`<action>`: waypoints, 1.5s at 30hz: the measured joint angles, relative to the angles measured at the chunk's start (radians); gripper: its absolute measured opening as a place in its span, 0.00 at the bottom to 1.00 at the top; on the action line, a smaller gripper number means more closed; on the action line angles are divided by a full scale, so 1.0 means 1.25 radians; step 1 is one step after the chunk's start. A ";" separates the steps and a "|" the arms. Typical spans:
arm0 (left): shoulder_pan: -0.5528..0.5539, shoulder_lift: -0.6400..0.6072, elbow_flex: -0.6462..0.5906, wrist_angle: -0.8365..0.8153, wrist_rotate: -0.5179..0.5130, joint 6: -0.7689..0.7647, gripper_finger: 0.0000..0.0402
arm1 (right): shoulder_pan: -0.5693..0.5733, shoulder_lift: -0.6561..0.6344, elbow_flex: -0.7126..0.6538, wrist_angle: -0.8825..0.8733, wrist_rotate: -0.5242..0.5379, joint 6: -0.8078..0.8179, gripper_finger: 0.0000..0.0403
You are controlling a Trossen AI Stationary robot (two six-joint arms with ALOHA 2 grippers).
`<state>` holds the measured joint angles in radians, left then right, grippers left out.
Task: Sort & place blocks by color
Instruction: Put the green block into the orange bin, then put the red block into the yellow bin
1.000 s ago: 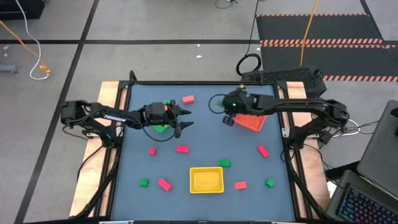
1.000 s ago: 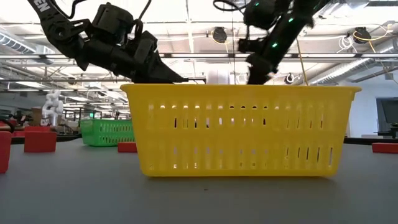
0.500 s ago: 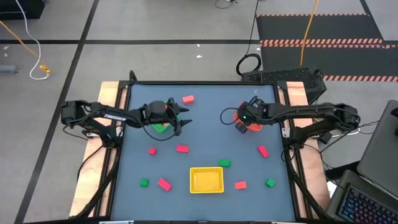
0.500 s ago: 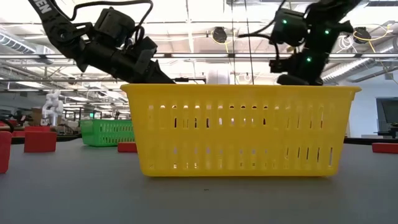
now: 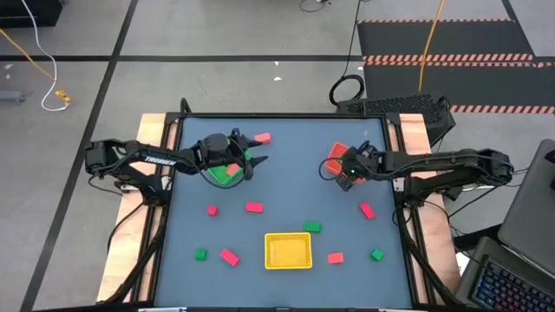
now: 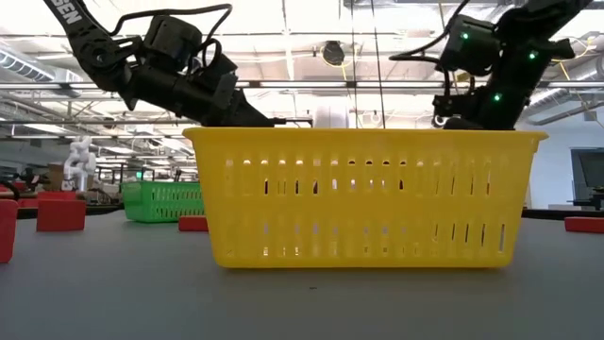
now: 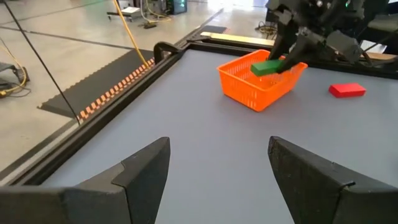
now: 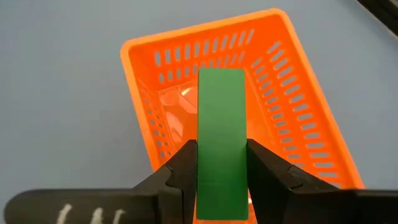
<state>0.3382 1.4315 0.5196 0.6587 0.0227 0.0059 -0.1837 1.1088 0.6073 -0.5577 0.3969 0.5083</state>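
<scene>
My right gripper point(image 8: 222, 149) is shut on a green block point(image 8: 222, 112) and hangs over the orange tray point(image 8: 155, 56). The left wrist view also shows that block point(image 7: 268, 67), just above the tray's rim point(image 7: 249, 84). From above, my right gripper point(image 5: 345, 172) is at the tray point(image 5: 336, 154) on the table's right side. My left gripper point(image 5: 254, 156) is open and empty beside the green tray point(image 5: 217, 175), its fingers wide apart point(image 7: 217, 143). Several green, red and pink blocks lie flat on the table, among them a pink one point(image 5: 263, 138) and a red one point(image 5: 367, 210). My right gripper pinches the green block by its near end point(image 8: 222, 158) between the two fingers point(image 8: 186, 163), which press on its long sides. The block reaches forward along the fingers. They come from the table's right, slanting down. The block is lifted clear above the orange tray's opening.
The yellow tray point(image 5: 288, 250) stands near the table's near edge and fills the low view point(image 6: 368, 198), hiding my right gripper's fingertips there. Loose blocks lie around it: green point(image 5: 312, 227), red point(image 5: 229, 256), pink point(image 5: 335, 257), green point(image 5: 376, 254). A red block point(image 7: 347, 90) lies beside the orange tray.
My right gripper, still shut on the green block, has moved toward the table's right and slightly toward the near edge, ending over the orange tray. My left gripper has stayed open and shifted a little toward the far edge.
</scene>
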 joint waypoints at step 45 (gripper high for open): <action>-0.394 0.003 0.130 -0.674 -0.069 -0.054 0.67 | 0.014 -0.080 -0.025 0.473 -0.114 -0.250 0.63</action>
<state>-0.1539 1.4354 0.6827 -0.1833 -0.0629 -0.0620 -0.1667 1.0088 0.5758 0.0331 0.2546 0.1959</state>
